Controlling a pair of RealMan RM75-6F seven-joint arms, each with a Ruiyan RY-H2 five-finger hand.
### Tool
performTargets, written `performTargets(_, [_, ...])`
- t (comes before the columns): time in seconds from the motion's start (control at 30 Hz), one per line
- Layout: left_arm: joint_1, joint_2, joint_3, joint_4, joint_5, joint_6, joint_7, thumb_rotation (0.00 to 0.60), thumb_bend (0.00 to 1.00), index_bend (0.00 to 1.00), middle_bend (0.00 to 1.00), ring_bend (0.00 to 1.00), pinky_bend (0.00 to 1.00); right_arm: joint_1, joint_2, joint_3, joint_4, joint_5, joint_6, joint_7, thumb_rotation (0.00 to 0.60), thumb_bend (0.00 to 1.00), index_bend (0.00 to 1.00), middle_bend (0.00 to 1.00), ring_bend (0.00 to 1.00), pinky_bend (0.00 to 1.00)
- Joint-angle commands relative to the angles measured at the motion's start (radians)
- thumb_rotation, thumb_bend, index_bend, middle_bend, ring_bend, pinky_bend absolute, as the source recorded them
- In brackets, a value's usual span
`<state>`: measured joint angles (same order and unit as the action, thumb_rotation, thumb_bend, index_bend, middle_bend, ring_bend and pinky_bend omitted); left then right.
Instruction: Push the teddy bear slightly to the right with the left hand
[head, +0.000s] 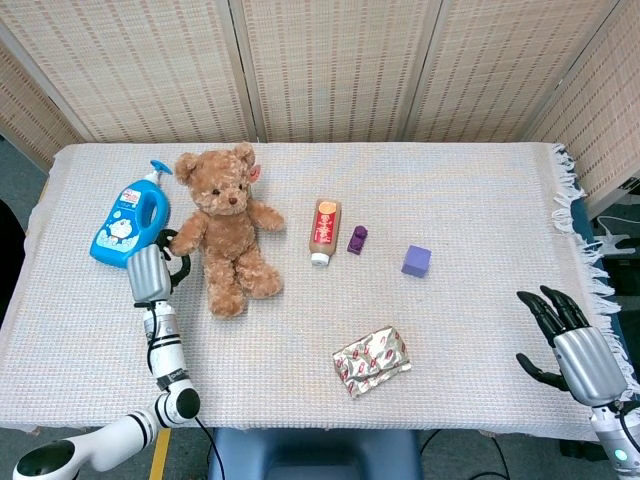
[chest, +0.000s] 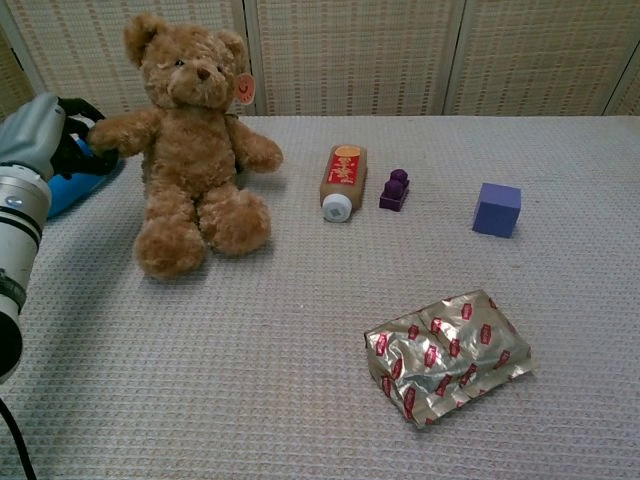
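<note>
Two hands are in view. The left hand (head: 150, 272) sits at the left side of the table (head: 480, 200), just beside the outstretched arm of the teddy bear (head: 229, 228). Its dark fingers (chest: 72, 150) curl inward beside the bear's paw; they appear to touch the paw, but neither view shows clearly whether they grip it, so whether this hand is clenched or released cannot be told. In the chest view the fingers show beyond the grey back of the left hand (chest: 33, 130).

The teddy bear (chest: 190, 140) sits upright in the left half of the table, legs toward the front edge, with a round tag at its ear.

A blue detergent bottle (head: 130, 215) lies on the cloth just left of the bear, behind the left hand. In the chest view only a blue patch of it (chest: 70, 190) shows past the hand.

Right of the bear, apart from it, lies a brown bottle (head: 324, 230) with its white cap toward the front. Just beside it is a small dark purple block (head: 357, 239). Further right stands a lilac cube (head: 417, 261). A crumpled foil packet (head: 371, 361) lies near the front edge.

The right hand (head: 575, 345) hangs off the front right corner, fingers spread and released, holding nothing.
</note>
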<state>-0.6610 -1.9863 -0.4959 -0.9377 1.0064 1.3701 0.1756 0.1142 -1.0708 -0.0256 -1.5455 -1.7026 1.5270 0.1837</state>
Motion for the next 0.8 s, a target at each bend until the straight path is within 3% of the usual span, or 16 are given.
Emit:
performTargets(0.03, [0.011,0.017,0.003,-0.047,-0.038,-0.038,0.046,0.6,0.43,0.41,0.57,0.55,0.62,0.0,0.0,0.0,0.0,-0.001,0.001,0.001,0.6,0.15,0.0,0.11,0.0,0.08])
performTargets(0.23, [0.013,0.023,0.002,-0.069,-0.04,-0.029,0.07,0.6,0.43,0.41,0.57,0.55,0.62,-0.001,-0.001,0.001,0.001,0.0,0.003,0.001,0.6,0.15,0.0,0.11,0.0,0.08])
performTargets(0.4, [0.006,0.008,0.014,-0.025,0.036,0.032,-0.008,0.6,0.43,0.38,0.54,0.54,0.61,-0.001,-0.001,0.0,0.001,-0.001,0.002,0.001,0.6,0.15,0.0,0.11,0.0,0.08])
performTargets(0.6, [0.02,0.026,0.019,-0.069,0.003,-0.013,0.032,0.6,0.43,0.41,0.57,0.55,0.61,-0.002,0.0,-0.001,0.001,-0.003,0.005,0.002,0.6,0.15,0.0,0.11,0.0,0.08])
performTargets(0.8, [0.034,0.047,0.044,-0.076,0.021,-0.021,0.036,0.6,0.42,0.39,0.54,0.54,0.61,-0.002,0.0,0.0,0.001,0.0,0.004,0.003,0.6,0.15,0.0,0.11,0.0,0.08])
